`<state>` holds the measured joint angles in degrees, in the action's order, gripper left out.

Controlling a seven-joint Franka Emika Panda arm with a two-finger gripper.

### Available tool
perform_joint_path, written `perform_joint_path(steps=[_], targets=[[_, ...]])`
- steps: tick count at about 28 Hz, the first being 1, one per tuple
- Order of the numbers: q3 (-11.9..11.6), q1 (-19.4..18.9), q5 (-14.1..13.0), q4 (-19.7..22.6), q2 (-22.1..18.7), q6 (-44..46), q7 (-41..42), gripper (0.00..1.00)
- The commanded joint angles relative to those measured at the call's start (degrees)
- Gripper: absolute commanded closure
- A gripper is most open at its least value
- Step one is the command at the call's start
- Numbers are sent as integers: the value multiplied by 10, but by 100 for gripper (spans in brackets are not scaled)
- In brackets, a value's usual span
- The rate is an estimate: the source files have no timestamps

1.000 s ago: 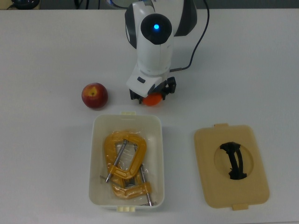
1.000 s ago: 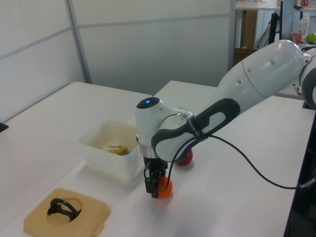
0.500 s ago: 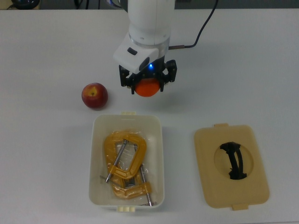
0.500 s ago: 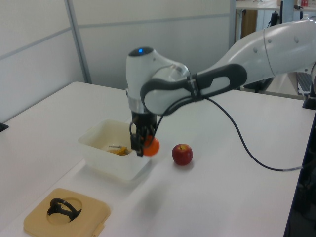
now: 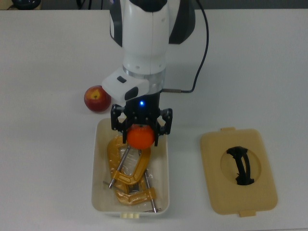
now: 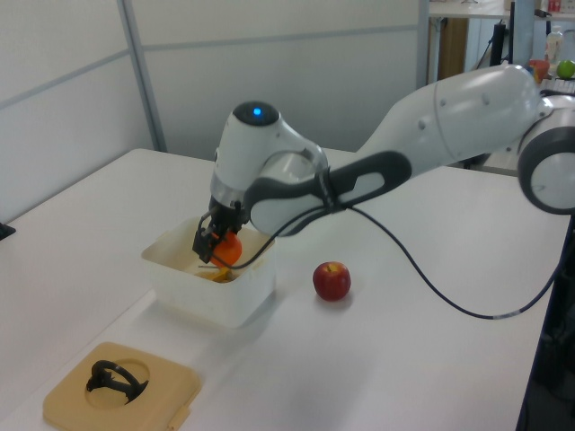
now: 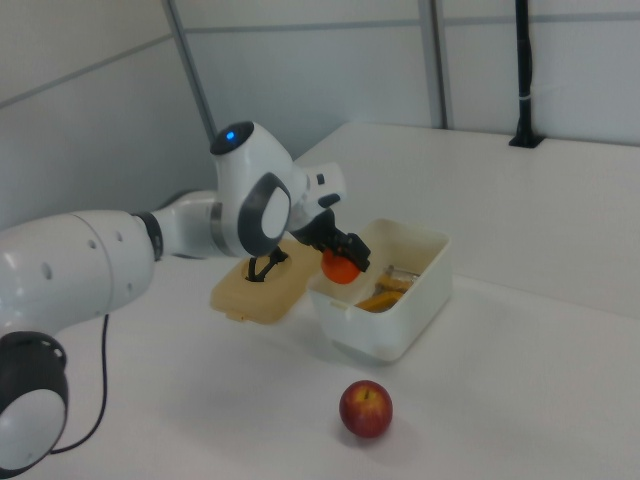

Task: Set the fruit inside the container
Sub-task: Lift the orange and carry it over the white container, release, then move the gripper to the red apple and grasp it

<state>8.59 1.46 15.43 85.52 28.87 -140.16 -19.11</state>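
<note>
My jaws (image 5: 140, 129) are clamped on the orange fruit (image 5: 140, 136), one finger on each side of it, and I hold it above the open white container (image 5: 97, 159), over the end nearest my arm. In the left view the orange fruit (image 6: 226, 250) hangs at about rim height over the container (image 6: 216, 296); in the right view it (image 7: 342, 267) sits just above the tub's near wall (image 7: 385, 330), clear of what lies inside.

Inside the container lie yellow-orange clamps (image 5: 127, 166) with metal screws, filling most of its floor.

The red fruit (image 5: 97, 98) rests on the surface (image 5: 48, 159) just outside the container's corner, toward the top view's left, apart from the tub. In the left view it (image 6: 331, 281) sits beside the container's right side.

The tan lid (image 5: 238, 171) with its black handle (image 5: 240, 165) lies flat on the surface near the container, on the top view's right, toward the surface's lower edge.
</note>
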Motion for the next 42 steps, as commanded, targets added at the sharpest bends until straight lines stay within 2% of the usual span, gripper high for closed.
perform_joint_path(steps=[1,5,6,7,11,16,18,21,22,23,26,28,30,35,37,39,42], targets=[[-11,-7,46,-30,41,-27,-46,70],[-12,-7,54,-29,44,-27,-42,47],[-12,-7,57,-28,45,-27,-41,35],[-12,-8,66,-28,44,-25,-43,0],[-12,-7,63,-29,37,-18,-43,0],[-11,-5,29,3,-23,79,-41,0],[-11,-5,13,37,-58,117,-24,0],[-10,0,-7,88,-99,138,25,0],[-10,6,-20,104,-113,144,46,0],[-10,13,-46,134,-137,154,95,0],[-11,25,-78,157,-160,182,185,0],[-11,35,-89,160,-163,208,237,0],[-12,49,-90,161,-158,223,276,0],[-16,65,-80,162,-125,218,286,0],[-16,71,-69,165,-115,216,286,0],[-16,74,-45,171,-100,213,286,0],[-17,74,-33,186,-96,198,286,0]])
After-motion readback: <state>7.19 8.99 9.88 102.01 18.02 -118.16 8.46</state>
